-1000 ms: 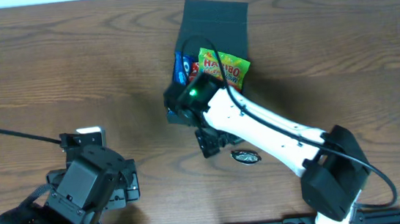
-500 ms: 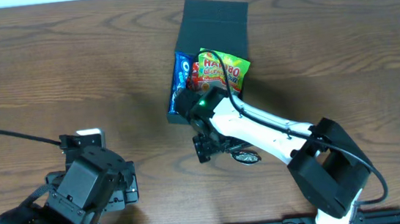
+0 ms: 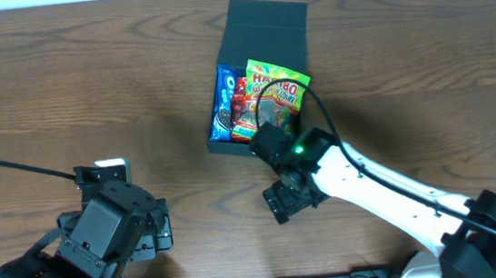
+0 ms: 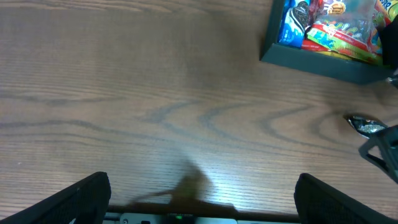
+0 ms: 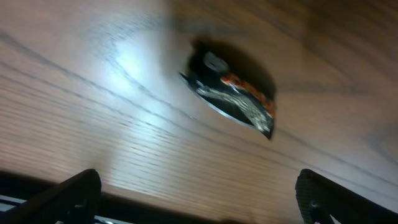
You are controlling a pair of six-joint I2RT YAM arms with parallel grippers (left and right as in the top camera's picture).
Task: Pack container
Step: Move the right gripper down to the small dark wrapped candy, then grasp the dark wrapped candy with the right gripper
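While poised over dark foil packet (image 5: 231, 99) loose on table (image 3: 59, 75), spreads right gripper (image 3: 288, 199) jaws fully, nothing held, ready to straddle. Rests left gripper (image 4: 205, 196) aside, jaws wide, empty, out of way. Finds container (image 3: 267, 29) far-centre, lid folded back for loading, snack packets (image 3: 267, 96) inside.

The dark brown wood-grain table (image 3: 86, 72) fills the overhead view, with a pale strip running along its edge at 12 o'clock. The container (image 3: 266, 26), a matte black box, rests on it a little toward 12 o'clock of the middle, its flap lid open on the 12 o'clock side. At about 5 o'clock of the box, near it but apart, a small flat dark foil wrapper (image 5: 233, 99) with silvery and orange-red print lies on the bare wood, with a patch of glare at its 10 o'clock.
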